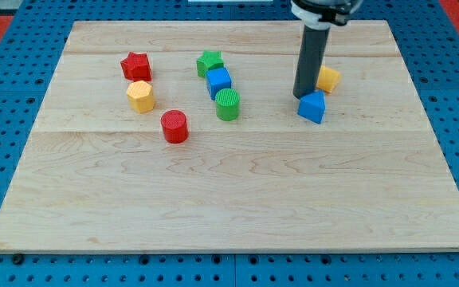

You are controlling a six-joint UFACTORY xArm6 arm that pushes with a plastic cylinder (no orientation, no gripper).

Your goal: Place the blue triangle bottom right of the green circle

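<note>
My tip (303, 96) has no claw, just a bare rod end. It touches the blue triangle (311, 107) from the top left, far right of the green circle (228, 104). I should go around and push slowly left. I count two blue, two green, two red, two yellow blocks.

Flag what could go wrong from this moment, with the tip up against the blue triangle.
1. My tip sits at the upper-left edge of the blue triangle, while the green circle lies to the view's left; pushing from here would likely drive the triangle away.
2. The yellow block is close behind the rod; repositioning could nudge it.
3. The blue cube stands close above the green circle, so an overshoot could disturb both.
</note>
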